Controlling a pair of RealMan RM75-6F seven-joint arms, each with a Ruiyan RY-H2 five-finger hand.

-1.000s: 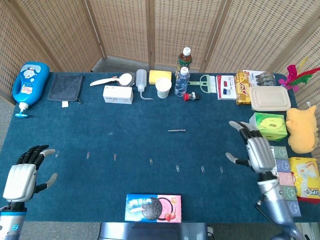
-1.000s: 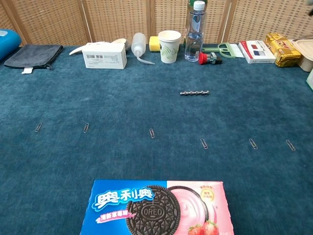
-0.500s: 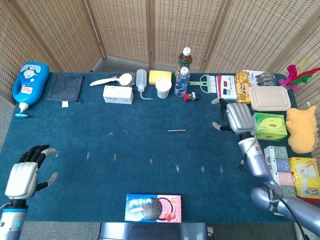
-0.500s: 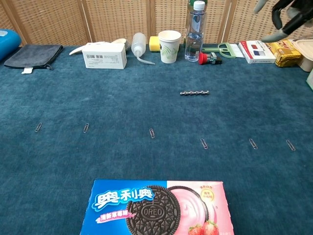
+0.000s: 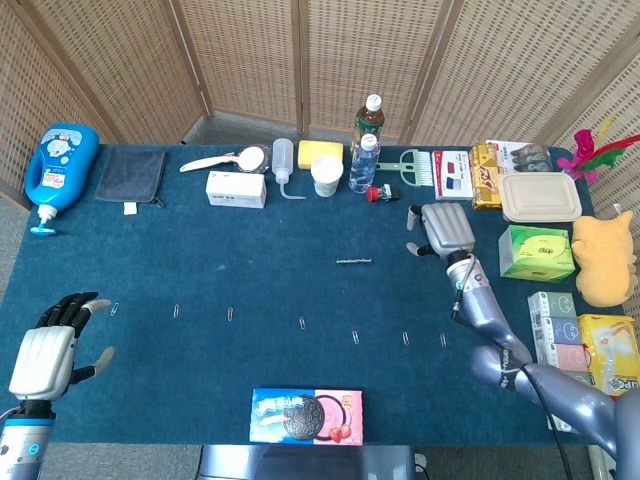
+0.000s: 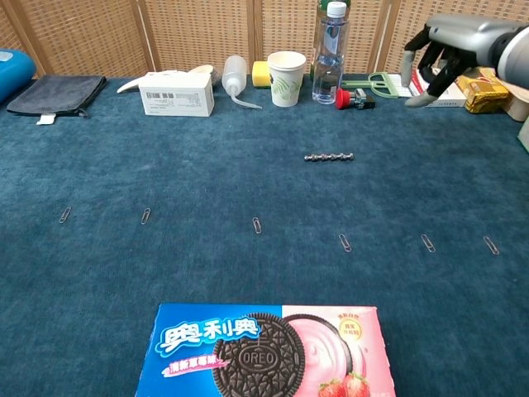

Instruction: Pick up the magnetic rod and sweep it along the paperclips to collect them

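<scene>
The magnetic rod (image 5: 354, 262) lies mid-counter, far behind the paperclips (image 6: 257, 225). My right hand (image 5: 444, 230) hangs to its right, fingers apart, empty. I should lower slowly and pinch its middle.

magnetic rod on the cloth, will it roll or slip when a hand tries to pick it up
The magnetic rod looks thin and beaded, so it may roll or slip. It lies flat on the soft cloth, probably hard to get under. It looks stiff and light.
</scene>
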